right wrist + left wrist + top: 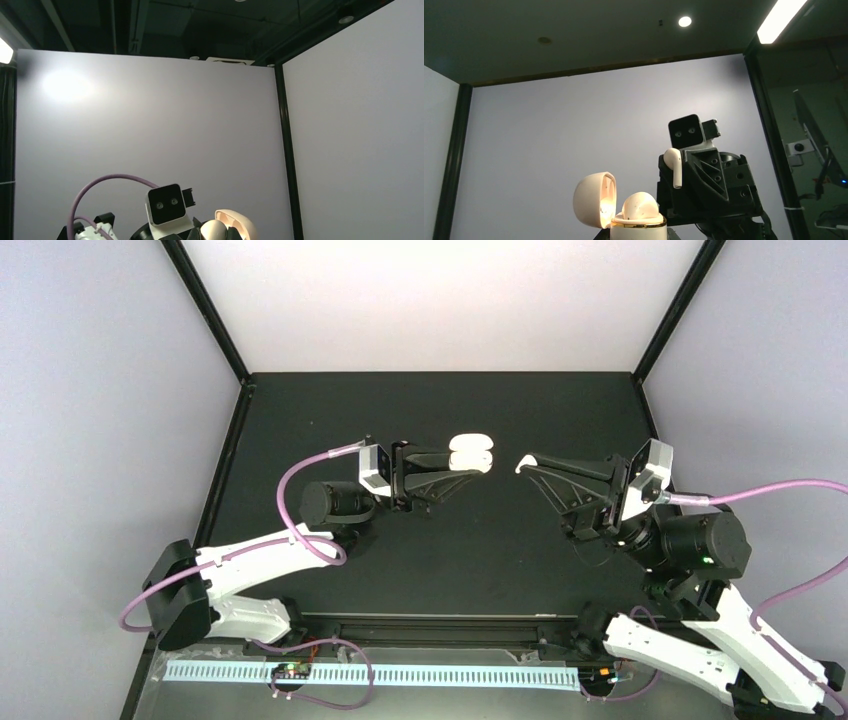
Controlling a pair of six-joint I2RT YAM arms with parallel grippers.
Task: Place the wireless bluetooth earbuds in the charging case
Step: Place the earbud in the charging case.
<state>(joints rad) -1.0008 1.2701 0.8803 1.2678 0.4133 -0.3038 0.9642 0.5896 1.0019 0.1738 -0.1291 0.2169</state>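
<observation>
Right gripper (540, 466) is clamped on one earbud (673, 165). It's pinched right at the fingertips with the bulb end up and the stem pointing down, held up in the air. Left gripper (457, 466) is clenched around the charging case (470, 452), also off the black table (450, 560). The lid (594, 199) is flipped open to the side. There's a rounded cream bump sitting in the case's open top, but it's hard to say if that's another bud. The earbud and case are near each other and level, not touching, with a small gap between them over the middle of the table.
</observation>
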